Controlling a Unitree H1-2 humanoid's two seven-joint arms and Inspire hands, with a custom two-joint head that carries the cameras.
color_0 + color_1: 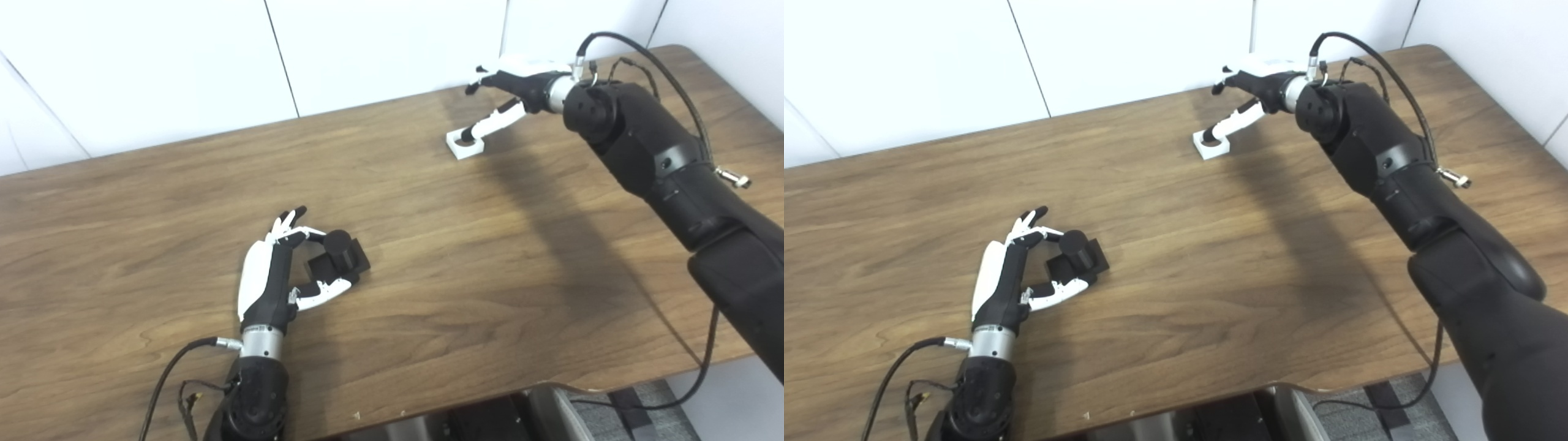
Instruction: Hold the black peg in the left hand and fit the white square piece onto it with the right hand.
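The left hand (272, 278) has its fingers loosely around the peg (338, 254) on the near desk (429, 257), while the piece (465, 143) lies far right, under the right hand (511, 92), whose fingers are apart, one tip touching it.

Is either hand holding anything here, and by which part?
Left hand cups the black peg at its base, still on the table. Right hand only touches the white piece, not gripped.

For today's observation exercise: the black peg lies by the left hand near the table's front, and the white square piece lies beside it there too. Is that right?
Not quite. The black peg is by the left hand, but the left eye view shows the white square piece far off at the table's back, under the right hand.
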